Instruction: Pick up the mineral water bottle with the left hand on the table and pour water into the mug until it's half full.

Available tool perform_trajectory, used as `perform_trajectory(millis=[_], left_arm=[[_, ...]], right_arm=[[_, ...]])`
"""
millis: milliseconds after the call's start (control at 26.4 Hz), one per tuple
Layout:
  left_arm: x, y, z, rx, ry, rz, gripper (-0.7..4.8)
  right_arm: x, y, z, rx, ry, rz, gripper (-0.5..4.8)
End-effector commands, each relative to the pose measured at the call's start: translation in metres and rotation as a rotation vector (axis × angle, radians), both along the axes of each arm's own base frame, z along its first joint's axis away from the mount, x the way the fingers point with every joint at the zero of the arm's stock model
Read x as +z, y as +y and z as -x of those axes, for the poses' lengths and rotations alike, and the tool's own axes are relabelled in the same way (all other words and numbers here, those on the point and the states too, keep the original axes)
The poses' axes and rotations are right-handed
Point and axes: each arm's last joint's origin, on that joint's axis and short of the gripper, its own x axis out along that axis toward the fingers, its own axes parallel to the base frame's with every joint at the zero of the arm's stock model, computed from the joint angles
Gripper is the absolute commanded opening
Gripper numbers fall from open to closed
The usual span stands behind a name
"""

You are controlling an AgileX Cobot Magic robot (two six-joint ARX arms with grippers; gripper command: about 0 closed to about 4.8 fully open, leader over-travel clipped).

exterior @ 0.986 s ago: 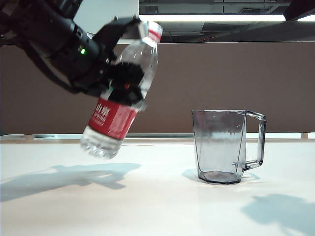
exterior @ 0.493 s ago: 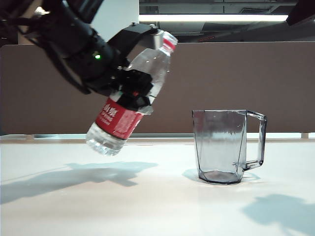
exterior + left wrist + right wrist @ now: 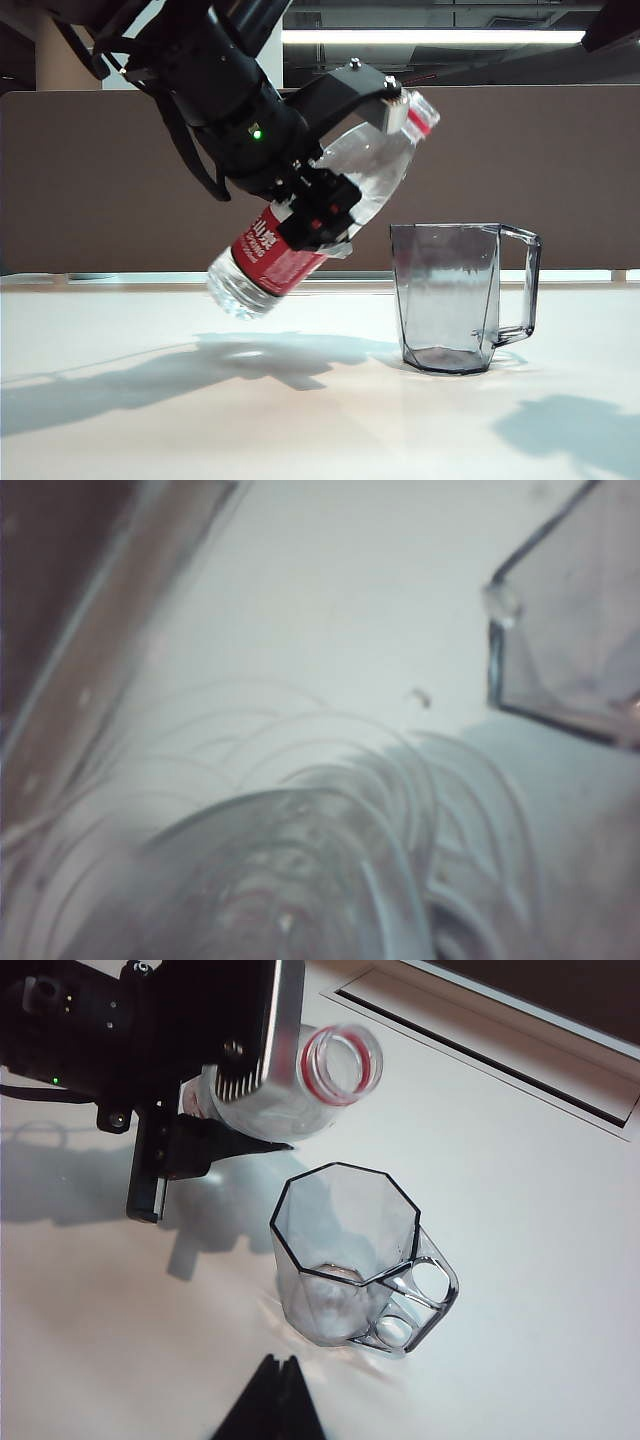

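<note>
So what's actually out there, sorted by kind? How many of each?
Bottles: 1, the mineral water bottle, uncapped, tilted, gripped by the left pincer above the table.
Mugs: 1, the mug, standing on the table.
Pincers: 2, the left one, and the right pincer, its dark tips together near the mug.
Total: 4.

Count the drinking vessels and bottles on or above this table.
2: the mineral water bottle, uncapped and tilted in the left gripper, above the table; the mug, upright on it, right of the bottle.
</note>
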Motion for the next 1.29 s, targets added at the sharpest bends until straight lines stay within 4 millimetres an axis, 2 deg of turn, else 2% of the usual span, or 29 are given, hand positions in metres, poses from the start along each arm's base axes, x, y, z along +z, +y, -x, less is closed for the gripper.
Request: perform_trajectory(millis=[38, 606, 1023, 1289], left_arm=[[0.009, -0.003, -0.001, 0.04, -0.104, -0.034, 2.72], [0.016, -0.005, -0.004, 0.005, -0.222, -0.153, 2.72], [0.017, -0.009, -0.004, -0.019, -0.237, -0.163, 2.72], [0.009, -0.015, -0.01, -0.041, -0.253, -0.213, 2.72]], right_arm=[[0.003, 0.0, 0.0, 0.001, -0.013, -0.017, -0.05], [0.003, 0.0, 0.0, 0.001, -0.012, -0.017, -0.05], [0.003, 0.0, 0.0, 0.001, -0.012, -0.017, -0.05], [0.003, 0.0, 0.0, 0.001, -0.012, -0.017, -0.05]])
